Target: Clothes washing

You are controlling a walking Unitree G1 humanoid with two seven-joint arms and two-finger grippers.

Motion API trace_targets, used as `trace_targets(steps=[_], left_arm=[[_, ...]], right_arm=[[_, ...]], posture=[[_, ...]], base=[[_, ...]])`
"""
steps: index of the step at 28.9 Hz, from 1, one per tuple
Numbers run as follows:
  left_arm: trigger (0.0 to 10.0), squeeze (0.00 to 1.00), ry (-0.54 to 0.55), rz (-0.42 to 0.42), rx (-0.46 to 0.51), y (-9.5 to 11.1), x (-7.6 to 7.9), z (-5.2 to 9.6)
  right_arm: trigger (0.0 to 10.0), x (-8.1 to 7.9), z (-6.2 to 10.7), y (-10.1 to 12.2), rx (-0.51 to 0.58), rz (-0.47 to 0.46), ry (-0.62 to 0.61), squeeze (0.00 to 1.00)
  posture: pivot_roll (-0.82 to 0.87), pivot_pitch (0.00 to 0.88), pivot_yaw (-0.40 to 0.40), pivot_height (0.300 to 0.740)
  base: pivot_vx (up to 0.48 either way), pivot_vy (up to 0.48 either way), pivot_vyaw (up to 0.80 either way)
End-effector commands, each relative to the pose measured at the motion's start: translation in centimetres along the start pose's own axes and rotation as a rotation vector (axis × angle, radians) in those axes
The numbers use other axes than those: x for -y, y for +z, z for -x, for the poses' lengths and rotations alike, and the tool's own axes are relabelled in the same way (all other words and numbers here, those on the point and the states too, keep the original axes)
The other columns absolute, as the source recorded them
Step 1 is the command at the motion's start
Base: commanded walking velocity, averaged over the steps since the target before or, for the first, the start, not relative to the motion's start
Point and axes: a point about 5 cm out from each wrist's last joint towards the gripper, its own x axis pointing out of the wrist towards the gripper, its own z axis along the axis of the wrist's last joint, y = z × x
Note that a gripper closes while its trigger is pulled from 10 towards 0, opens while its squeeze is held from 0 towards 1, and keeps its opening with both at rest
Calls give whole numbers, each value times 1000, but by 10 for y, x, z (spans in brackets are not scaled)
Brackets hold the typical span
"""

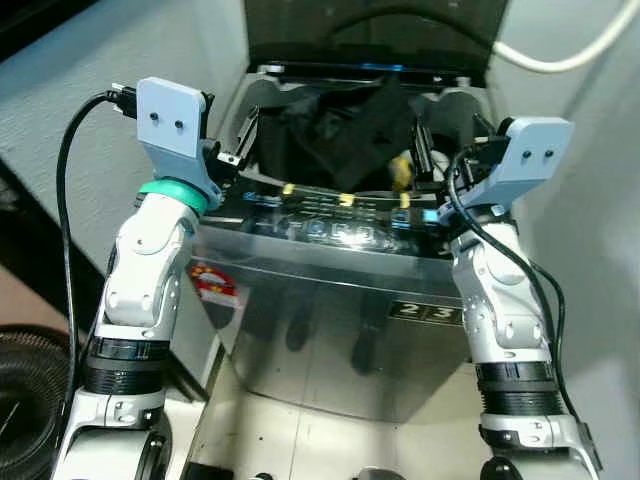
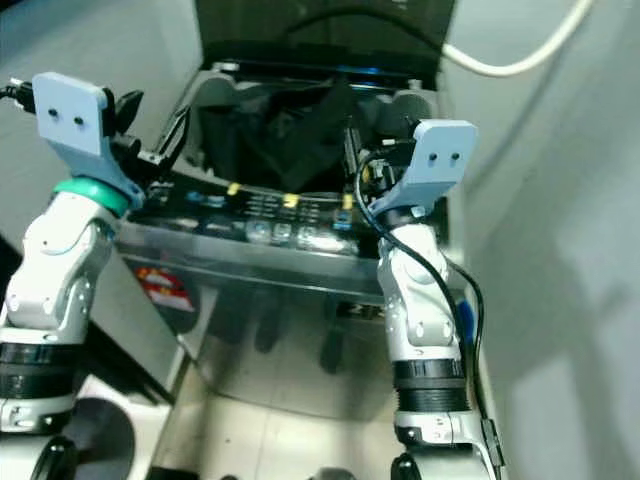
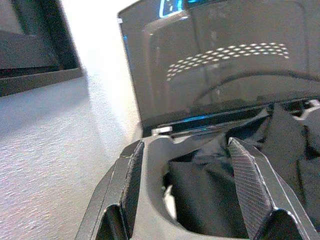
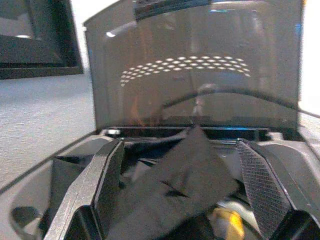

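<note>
- Washing machine (image 1: 340, 300): a silver top-loader standing at 12 o'clock before the robot, lid (image 4: 195, 65) raised upright behind the tub opening.
- Dark clothes (image 1: 345, 130): a black heap in the open tub, rising above the rim; a small yellow item (image 1: 400, 170) lies at its 4 o'clock edge.
- Left tool (image 3: 187, 185): held over the tub's 9 o'clock rim, fingers spread apart, holding nothing.
- Right tool (image 4: 180, 185): held over the 3 o'clock rim, fingers likewise spread and holding nothing, the clothes between them in the wrist view.
- Control panel (image 1: 340, 225): along the front edge, between both arms.
</note>
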Motion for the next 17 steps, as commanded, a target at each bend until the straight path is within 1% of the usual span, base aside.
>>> trace_targets(steps=[1, 11, 12, 14, 17], left_arm=[[10000, 0, 8, -12, -4, -1, -2, 2], [10000, 0, 8, -12, -8, -2, -3, 2], [10000, 0, 8, -13, -9, -2, -2, 2], [10000, 0, 9, -14, -11, -2, -3, 2], [10000, 0, 10, -15, -12, -2, -3, 3]], right_arm=[[10000, 0, -1, -1, -5, 3, -4, 0], [10000, 3, 1, -3, -14, -7, -21, 0], [10000, 3, 1, -3, -15, -20, -27, 0], [10000, 4, 1, -4, -18, -32, -34, 0], [10000, 4, 1, -4, -25, -18, -30, 0]], posture=[[-36, 0, 45, 740], [-39, 0, 47, 740], [-36, 0, 47, 740], [-35, 0, 47, 740], [-35, 0, 46, 740]], base=[[0, 0, 794], [0, 0, 790], [0, 0, 738], [0, 0, 0], [0, 0, 788]])
